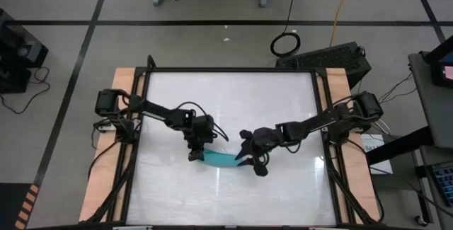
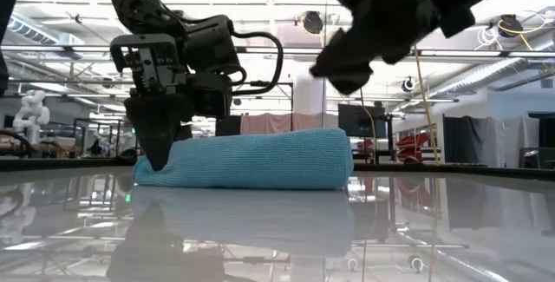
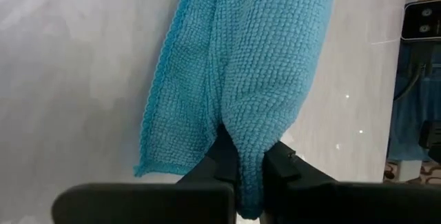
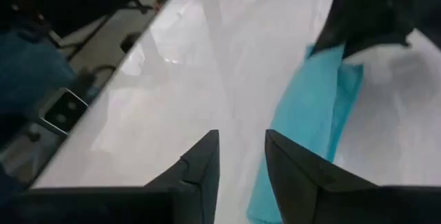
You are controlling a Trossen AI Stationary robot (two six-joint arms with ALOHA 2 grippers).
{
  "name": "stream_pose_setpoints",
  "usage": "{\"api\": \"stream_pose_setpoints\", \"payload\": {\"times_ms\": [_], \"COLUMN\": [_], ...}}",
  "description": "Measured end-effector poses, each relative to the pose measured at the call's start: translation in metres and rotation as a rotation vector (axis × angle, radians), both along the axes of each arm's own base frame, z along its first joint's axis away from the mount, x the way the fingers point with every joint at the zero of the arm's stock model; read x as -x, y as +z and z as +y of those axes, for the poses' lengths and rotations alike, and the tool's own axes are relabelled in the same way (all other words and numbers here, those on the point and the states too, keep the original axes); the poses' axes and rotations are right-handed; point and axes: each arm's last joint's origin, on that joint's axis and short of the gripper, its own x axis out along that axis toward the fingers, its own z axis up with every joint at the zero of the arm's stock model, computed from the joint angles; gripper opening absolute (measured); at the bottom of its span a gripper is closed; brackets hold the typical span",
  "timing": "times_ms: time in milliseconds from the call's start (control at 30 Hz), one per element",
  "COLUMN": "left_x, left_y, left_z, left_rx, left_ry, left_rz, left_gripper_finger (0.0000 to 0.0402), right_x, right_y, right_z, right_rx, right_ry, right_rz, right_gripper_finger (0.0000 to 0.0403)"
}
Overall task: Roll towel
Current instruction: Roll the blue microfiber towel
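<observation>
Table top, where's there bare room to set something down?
Free: the far half of the table beyond both arms, and the near strip in front of the towel. Crowded: the middle, where the left gripper pinches one towel end and the open right gripper hangs over the other.

white paper label with printed characters right of the table, white lettering on the left arm; neither clearly readable

Turquoise-blue towel (image 2: 260, 160) with fine knobbly weave, glossy white table (image 1: 283, 187), dark, seemingly black pincers, tan wooden table edges.
</observation>
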Motion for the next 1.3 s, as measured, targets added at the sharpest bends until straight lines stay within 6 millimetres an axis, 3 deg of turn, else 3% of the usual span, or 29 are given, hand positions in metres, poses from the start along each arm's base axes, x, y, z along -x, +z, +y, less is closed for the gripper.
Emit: {"api": "stream_pose_setpoints", "payload": {"times_ms": [433, 733, 1033, 1167, 1300], "left_x": [0.001, 0.001, 0.004, 0.008, 0.018], "left_y": [0.0, -0.001, 0.011, 0.027, 0.044], "left_z": [0.009, 0.01, 0.02, 0.025, 0.029], "left_rx": [0.038, 0.005, 0.03, 0.059, 0.048], "left_ry": [0.042, 0.055, 0.077, 0.083, 0.078], "left_rz": [0.021, 0.034, -0.002, -0.048, -0.072], "left_gripper_finger": [0.0021, 0.0097, 0.0169, 0.0202, 0.023], "right_x": [-0.01, -0.013, -0.012, -0.011, -0.008], "right_y": [-0.042, -0.068, -0.069, -0.059, -0.037], "right_z": [-0.003, -0.022, -0.03, -0.029, -0.033], "right_rx": [0.06, -0.074, -0.179, -0.197, -0.215], "right_ry": [-0.052, -0.193, -0.218, -0.209, -0.219], "right_rz": [0.115, 0.296, 0.351, 0.33, 0.271], "right_gripper_finger": [0.0061, 0.0035, 0.0039, 0.0071, 0.0119]}}
